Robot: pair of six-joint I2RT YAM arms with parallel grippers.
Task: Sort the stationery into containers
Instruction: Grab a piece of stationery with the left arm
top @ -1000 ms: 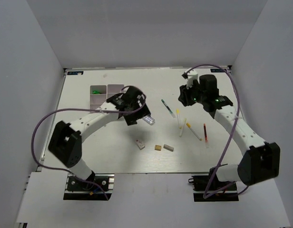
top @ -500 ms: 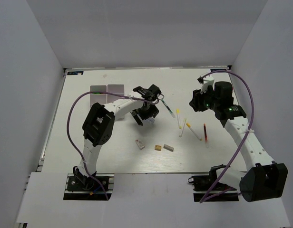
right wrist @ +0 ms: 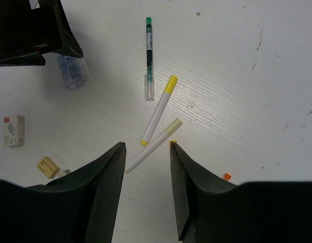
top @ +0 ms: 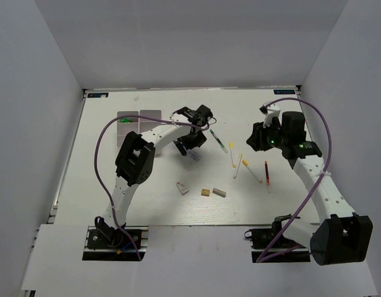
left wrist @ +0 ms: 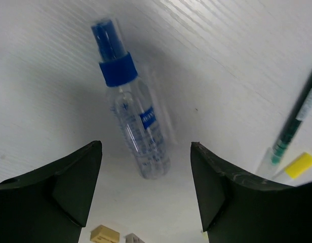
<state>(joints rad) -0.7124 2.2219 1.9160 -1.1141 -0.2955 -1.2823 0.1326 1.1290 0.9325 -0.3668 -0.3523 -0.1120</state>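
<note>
1. One desk (top: 116,185) is seen, and everything lies on it.
2. Two hands are counted. The left hand (left wrist: 146,146) is held low over the bottle with its fingers apart and nothing gripped. The right hand (right wrist: 146,152) is held above the sticks, fingers apart and empty.
3. One tray (top: 150,116) is set at the far left of the desk, well apart from the bottle.
4. One bottle (left wrist: 138,131) is lying on its side between the left fingers. Picking it up is judged to be the step in hand. The hand is best lowered straight and closed across the clear body, not the blue cap. It should be closed gently, since a round body may roll.
5. One green pen (right wrist: 149,50) and one red pen (top: 266,173) are counted.
6. Three yellow-tipped sticks (right wrist: 158,109) seem to be present.
7. Three erasers (top: 205,192) are counted near the front.
</note>
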